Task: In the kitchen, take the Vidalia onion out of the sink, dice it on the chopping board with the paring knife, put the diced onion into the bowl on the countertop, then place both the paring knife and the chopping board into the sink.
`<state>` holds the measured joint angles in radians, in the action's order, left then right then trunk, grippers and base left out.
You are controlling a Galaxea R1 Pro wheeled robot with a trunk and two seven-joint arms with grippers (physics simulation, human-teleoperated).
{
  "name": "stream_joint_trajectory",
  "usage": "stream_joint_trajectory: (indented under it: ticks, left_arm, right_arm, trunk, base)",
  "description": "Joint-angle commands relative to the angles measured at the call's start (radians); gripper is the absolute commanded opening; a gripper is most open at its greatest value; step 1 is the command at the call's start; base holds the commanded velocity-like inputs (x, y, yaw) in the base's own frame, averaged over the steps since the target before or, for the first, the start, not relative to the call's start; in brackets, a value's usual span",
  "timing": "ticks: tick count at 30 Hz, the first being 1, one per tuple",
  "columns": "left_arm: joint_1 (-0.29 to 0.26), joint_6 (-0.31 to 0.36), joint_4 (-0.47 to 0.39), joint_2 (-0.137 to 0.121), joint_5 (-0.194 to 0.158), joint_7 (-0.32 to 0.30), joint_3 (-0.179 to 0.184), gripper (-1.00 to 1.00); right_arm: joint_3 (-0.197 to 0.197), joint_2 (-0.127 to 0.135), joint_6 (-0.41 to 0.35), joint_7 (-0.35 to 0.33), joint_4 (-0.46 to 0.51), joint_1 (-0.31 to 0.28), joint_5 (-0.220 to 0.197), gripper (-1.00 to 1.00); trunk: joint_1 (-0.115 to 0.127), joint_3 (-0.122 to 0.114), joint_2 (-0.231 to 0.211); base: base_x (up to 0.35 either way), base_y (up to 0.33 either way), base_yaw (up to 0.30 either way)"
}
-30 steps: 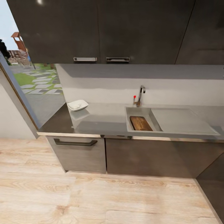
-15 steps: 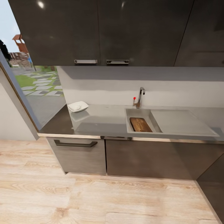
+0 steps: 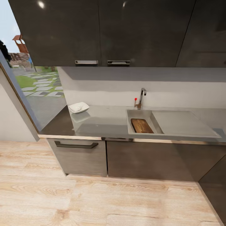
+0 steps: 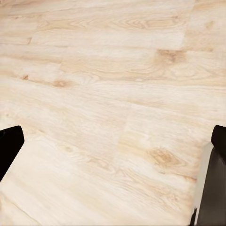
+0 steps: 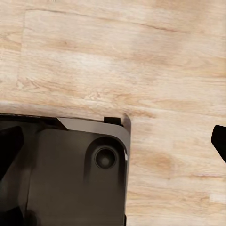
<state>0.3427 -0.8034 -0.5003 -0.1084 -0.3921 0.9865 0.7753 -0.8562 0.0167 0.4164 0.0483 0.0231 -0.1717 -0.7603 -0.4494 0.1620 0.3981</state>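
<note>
bright, even render, slightly soft; ceiling-light glare on the upper cabinets (image 3: 94,28), countertop (image 3: 103,121) glossy.

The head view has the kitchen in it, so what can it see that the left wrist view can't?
The head view alone has the countertop, the sink holding the chopping board, the faucet and the white bowl near the window. The left wrist view alone has the left gripper, its dark fingers wide apart with nothing between them. Both share the light wooden floor.
</note>
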Motion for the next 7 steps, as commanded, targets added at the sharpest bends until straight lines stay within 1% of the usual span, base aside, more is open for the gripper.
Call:
stream_joint_trajectory:
  ticks: [1,7]
  left_arm:
    - [-0.001,0.000,0.003,-0.002,-0.005,0.008,0.008,1.00]
    - [-0.001,0.000,0.021,-0.003,-0.005,0.008,0.009,1.00]
  right_arm:
    - [-0.008,0.001,0.001,0.005,0.001,0.000,-0.004,1.00]
    - [-0.009,0.001,0.001,0.005,0.001,0.000,-0.005,1.00]
  trunk:
    - [-0.001,0.002,0.002]
    - [-0.001,0.002,0.002]
  base:
    - [0.000,0.000,0.000]
    - [0.000,0.000,0.000]
